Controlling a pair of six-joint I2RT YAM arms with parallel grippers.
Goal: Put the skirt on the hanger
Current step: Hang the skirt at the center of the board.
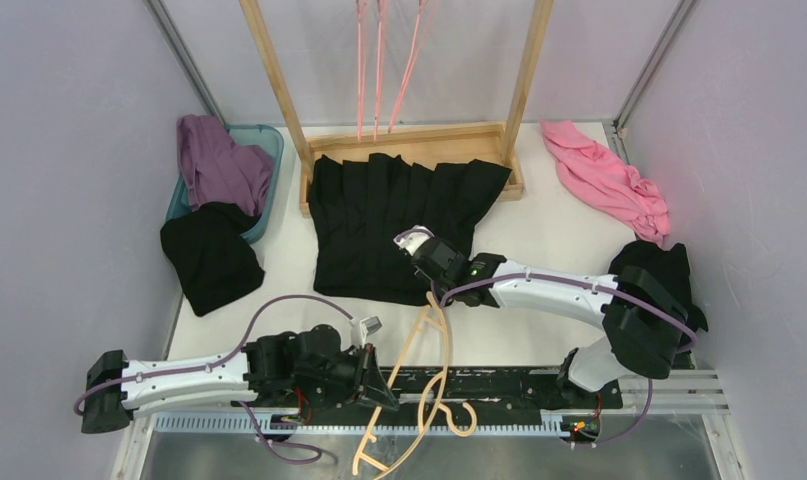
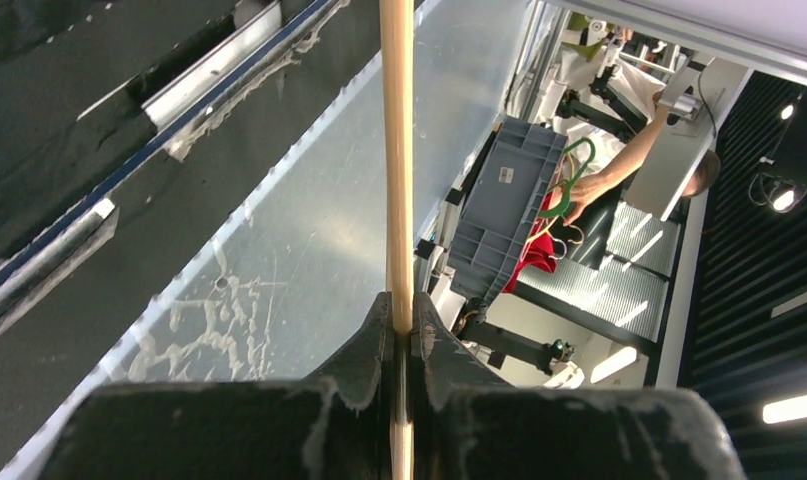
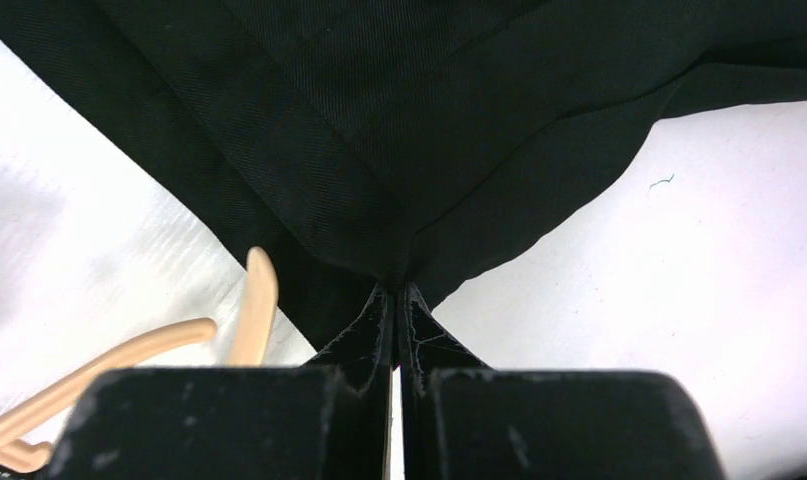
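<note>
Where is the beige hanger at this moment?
In the top view the hanger lies centrally at the near edge of the table, held by the left gripper; its far tip is beside the skirt.

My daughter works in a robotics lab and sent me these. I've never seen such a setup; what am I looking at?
These are two robot arms bolted at the near edge of a white table. The wide picture comes from a fixed camera above and behind them; the other two come from a camera on each wrist, looking past its end effector. On the table lies a pleated black skirt, its far edge over the base of a wooden rack; a pink garment and a blue basket sit at the sides. The left end effector is shut on a pale wooden hanger. The right end effector pinches an edge of the skirt.
</note>
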